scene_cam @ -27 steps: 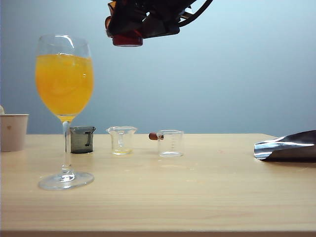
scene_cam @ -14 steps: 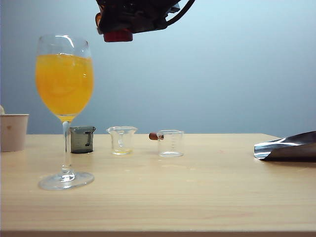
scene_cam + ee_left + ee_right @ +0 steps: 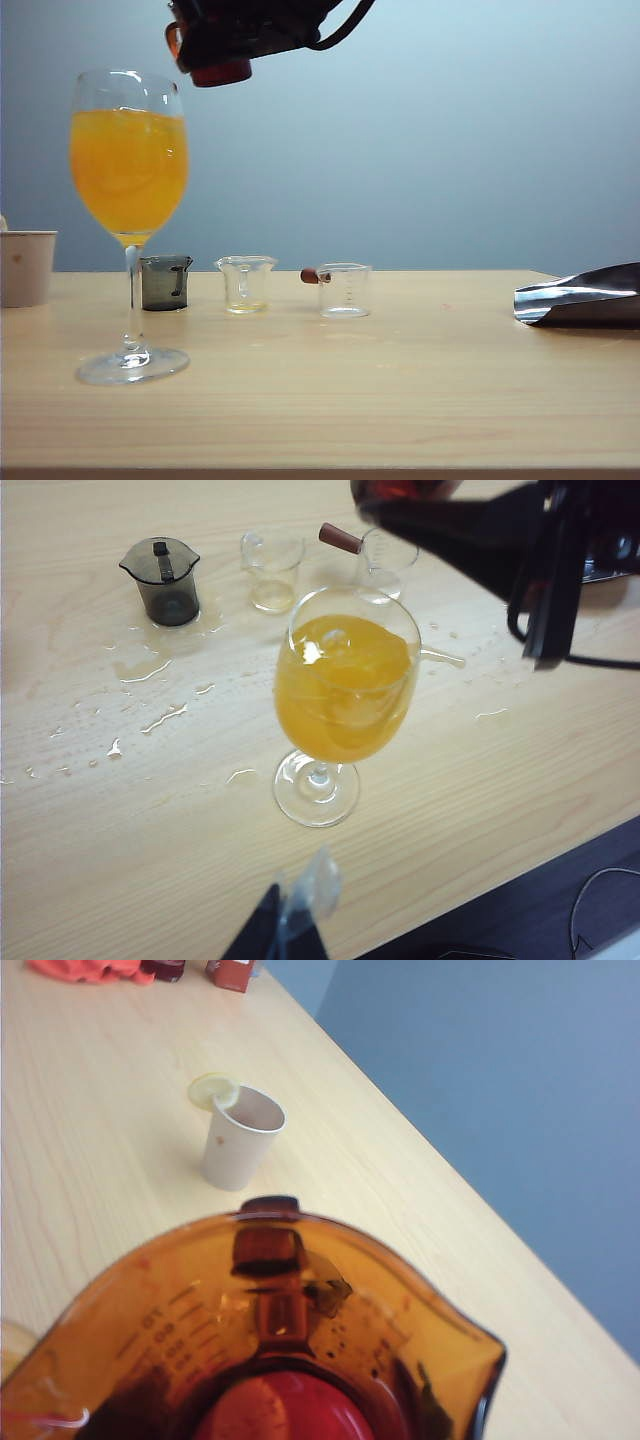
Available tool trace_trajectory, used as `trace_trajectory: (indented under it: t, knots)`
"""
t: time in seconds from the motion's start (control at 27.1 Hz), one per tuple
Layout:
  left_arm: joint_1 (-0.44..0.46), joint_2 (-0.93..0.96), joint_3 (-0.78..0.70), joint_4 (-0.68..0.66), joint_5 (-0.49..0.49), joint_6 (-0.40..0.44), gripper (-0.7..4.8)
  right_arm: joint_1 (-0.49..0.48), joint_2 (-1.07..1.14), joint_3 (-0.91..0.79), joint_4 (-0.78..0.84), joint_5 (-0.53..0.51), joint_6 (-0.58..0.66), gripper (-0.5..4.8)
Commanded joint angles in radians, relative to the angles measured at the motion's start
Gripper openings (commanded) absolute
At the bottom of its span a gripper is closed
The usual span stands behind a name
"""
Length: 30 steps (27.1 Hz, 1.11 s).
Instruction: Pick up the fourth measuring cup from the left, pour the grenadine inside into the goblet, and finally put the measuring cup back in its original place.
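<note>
The goblet [image 3: 130,170] stands at the left, its bowl nearly full of orange drink; the left wrist view shows the goblet [image 3: 345,695] too. High above and just right of its rim, my right gripper [image 3: 240,35] is shut on the amber fourth measuring cup [image 3: 210,70]. In the right wrist view the cup [image 3: 250,1310] fills the foreground, with red grenadine [image 3: 290,1410] in its bottom; the fingers are hidden there. My left gripper [image 3: 290,925] hangs near the table's front edge, short of the goblet, fingers together with nothing held.
A smoky grey cup [image 3: 165,282] and two clear cups [image 3: 245,284] [image 3: 345,290] stand in a row behind the goblet. A paper cup [image 3: 27,267] is at the far left, a silver object [image 3: 580,295] at the right. Spilled drops [image 3: 150,670] wet the table.
My right gripper has carried the amber cup leftward along the top of the exterior view, closer to above the goblet, and its wrist has rolled. The left gripper and the table things stayed put.
</note>
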Motion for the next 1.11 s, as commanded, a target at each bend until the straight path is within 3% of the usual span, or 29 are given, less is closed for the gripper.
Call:
trace_trajectory:
  t: [0.04, 0.59, 0.85, 1.11]
  knots:
    - [0.001, -0.002, 0.003, 0.005, -0.003, -0.003, -0.04, 0.004, 0.006, 0.011, 0.029, 0.006, -0.065, 1.56]
    - [0.001, -0.002, 0.003, 0.004, -0.003, -0.003, -0.05, 0.029, 0.04, 0.029, 0.058, 0.007, -0.275, 1.56]
    - [0.001, -0.002, 0.003, 0.004, -0.003, -0.003, -0.04, 0.037, 0.052, 0.029, 0.073, 0.011, -0.31, 1.56]
    - [0.001, -0.002, 0.003, 0.004, -0.003, -0.003, -0.04, 0.047, 0.052, 0.029, 0.089, 0.034, -0.442, 1.56]
